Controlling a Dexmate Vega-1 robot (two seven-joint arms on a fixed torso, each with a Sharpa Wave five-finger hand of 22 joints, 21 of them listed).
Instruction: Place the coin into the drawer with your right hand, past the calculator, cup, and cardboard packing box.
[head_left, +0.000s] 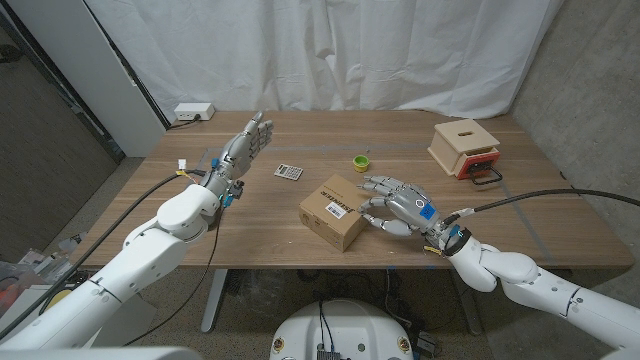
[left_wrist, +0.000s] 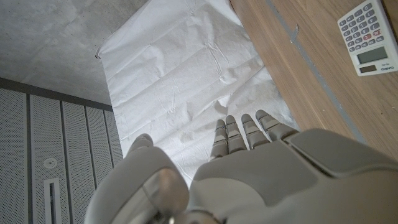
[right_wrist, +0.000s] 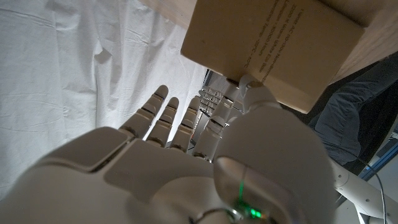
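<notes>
The brown cardboard packing box (head_left: 333, 211) with a white label lies at the table's middle. My right hand (head_left: 395, 203) hovers just right of it with its fingers spread and nothing visible in them. In the right wrist view the thumb of my right hand (right_wrist: 186, 162) reaches up to the edge of the box (right_wrist: 273, 37). Behind the box lie the calculator (head_left: 288, 172) and a small green cup (head_left: 361, 160). The wooden drawer box (head_left: 465, 147), with its red drawer and black handle, stands at the back right. My left hand (head_left: 245, 145) is raised, open and holding nothing, left of the calculator (left_wrist: 367, 40). I cannot make out the coin.
A white power strip (head_left: 193, 112) sits at the table's (head_left: 200, 250) back left corner. A white curtain hangs behind the table. Bare wood lies between the cardboard box and the drawer box.
</notes>
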